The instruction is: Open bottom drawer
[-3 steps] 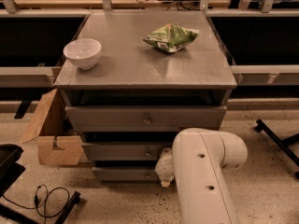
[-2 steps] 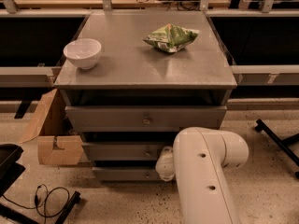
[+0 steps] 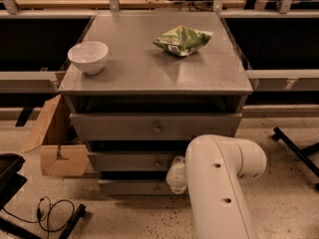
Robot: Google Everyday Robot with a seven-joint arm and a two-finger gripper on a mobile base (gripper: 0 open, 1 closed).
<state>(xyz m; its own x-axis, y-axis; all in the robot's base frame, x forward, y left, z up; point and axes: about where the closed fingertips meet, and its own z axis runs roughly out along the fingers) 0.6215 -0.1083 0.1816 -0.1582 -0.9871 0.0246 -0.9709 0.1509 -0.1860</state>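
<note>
The grey cabinet [image 3: 149, 73] has three drawers stacked below its top. The bottom drawer [image 3: 132, 186] is the lowest, slim grey front, just above the floor; its front sticks out a little past the dark gap above it. My white arm [image 3: 222, 183] reaches in from the lower right. My gripper [image 3: 174, 178] is at the right part of the bottom drawer's front, about where the knob sits. The arm's rounded wrist is just right of the knob.
The middle drawer [image 3: 132, 161] and the top drawer [image 3: 149, 126] sit above, each with a small knob. A white bowl [image 3: 88, 57] and a green chip bag [image 3: 183, 39] lie on the cabinet top. A cardboard box [image 3: 55, 143] stands at the left, with cables [image 3: 50, 210] on the floor.
My arm has shifted very slightly to the right. The drawers, bowl and bag have not visibly moved.
</note>
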